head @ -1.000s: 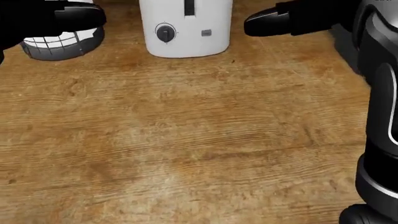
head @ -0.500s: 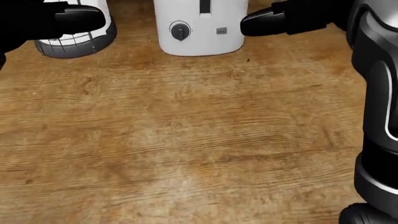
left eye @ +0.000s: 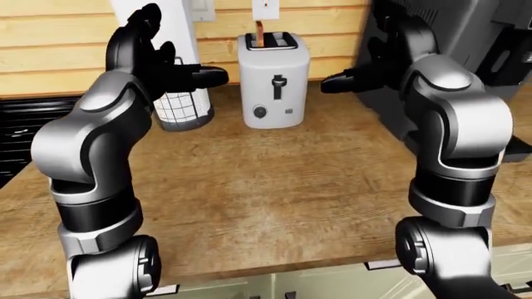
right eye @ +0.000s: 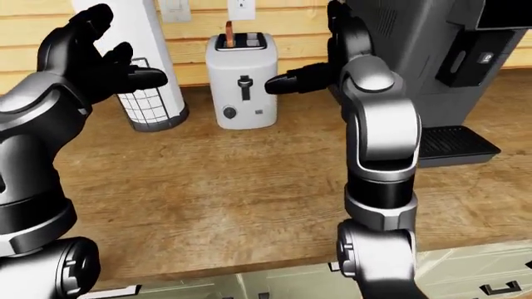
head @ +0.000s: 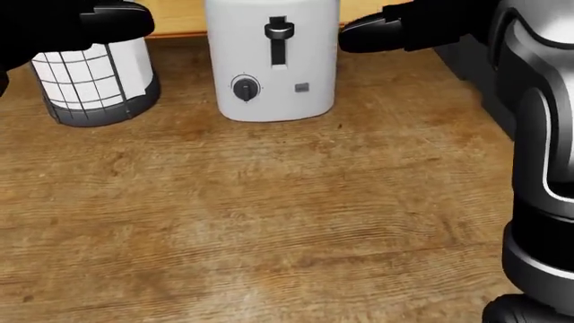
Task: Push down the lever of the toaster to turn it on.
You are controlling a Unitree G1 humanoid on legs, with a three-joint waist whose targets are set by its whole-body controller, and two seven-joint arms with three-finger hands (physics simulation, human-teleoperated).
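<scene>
A white toaster [head: 272, 64] stands on the wooden counter [head: 269, 215] at the top middle of the head view. Its black lever [head: 279, 31] sits at the top of its slot, above a round dial [head: 245, 88]. A slice of bread [left eye: 260, 32] sticks up from a top slot. My right hand [right eye: 291, 81] is open, fingers pointing left, level with the toaster's upper right side and just apart from it. My left hand [left eye: 179, 71] is open and raised to the toaster's left, beside the paper towel holder.
A white paper towel roll in a wire holder [head: 89, 81] stands left of the toaster. A dark coffee machine [right eye: 432, 68] stands to the right, with its drip tray [right eye: 457, 143]. A wood-plank wall with outlets [left eye: 266, 7] runs behind.
The head view has tilted up: toaster and towel holder slid down the picture, and the lever now shows. My right fingertips have come a little closer to the toaster.
</scene>
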